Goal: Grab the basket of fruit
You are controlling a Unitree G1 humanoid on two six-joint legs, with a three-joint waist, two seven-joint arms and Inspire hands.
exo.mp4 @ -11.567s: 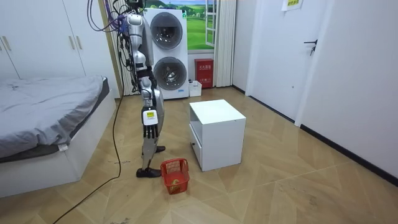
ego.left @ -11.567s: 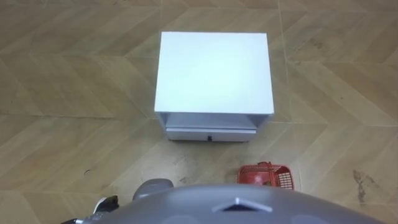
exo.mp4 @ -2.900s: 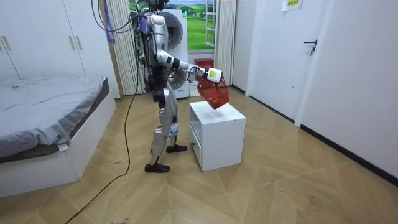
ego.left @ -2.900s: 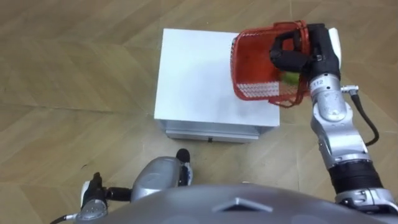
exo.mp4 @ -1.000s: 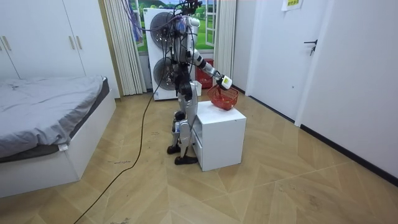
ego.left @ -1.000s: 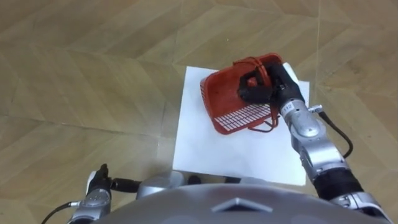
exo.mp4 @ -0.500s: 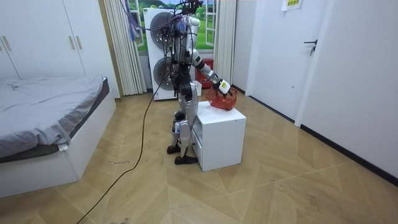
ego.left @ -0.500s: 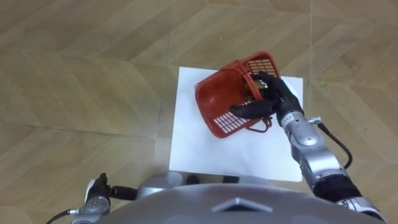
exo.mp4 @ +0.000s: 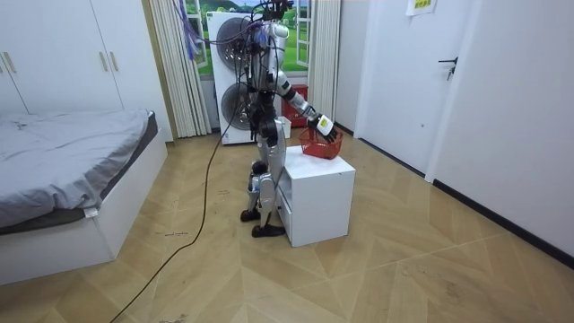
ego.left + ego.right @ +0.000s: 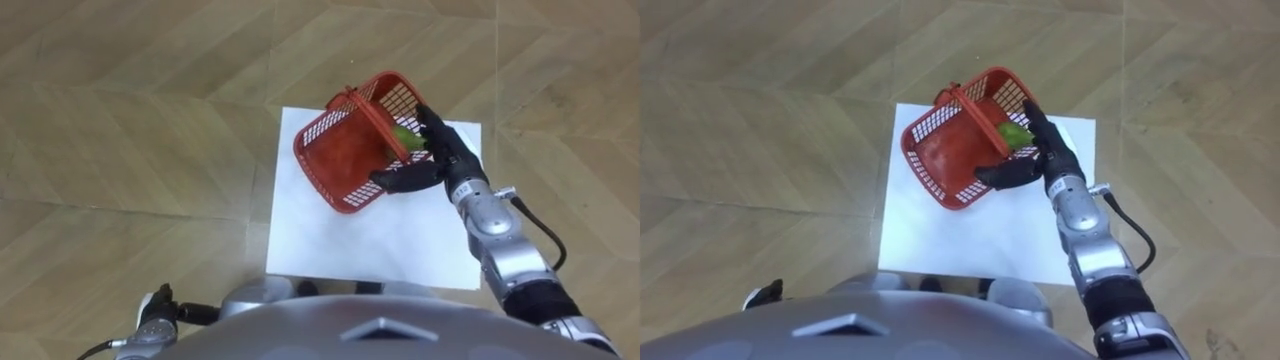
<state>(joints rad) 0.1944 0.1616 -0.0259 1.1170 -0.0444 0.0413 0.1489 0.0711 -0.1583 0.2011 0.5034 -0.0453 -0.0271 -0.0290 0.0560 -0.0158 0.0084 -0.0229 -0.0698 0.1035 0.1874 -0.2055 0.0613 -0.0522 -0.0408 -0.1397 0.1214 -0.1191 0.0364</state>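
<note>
While basket (image 10: pixel 350 150) sits on cabinet (image 10: pixel 340 240), right fingers (image 10: pixel 437 135) alongside

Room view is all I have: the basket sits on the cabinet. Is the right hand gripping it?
Observer: No, the right hand is open, fingers straight along the basket, thumb by its near rim.
Operator: Anything inside?
Observer: A green fruit lies at the basket's right end, next to the fingers.
Operator: Where is it on the top?
Observer: On the far half of the cabinet top, with the handle free of the hand.
</note>
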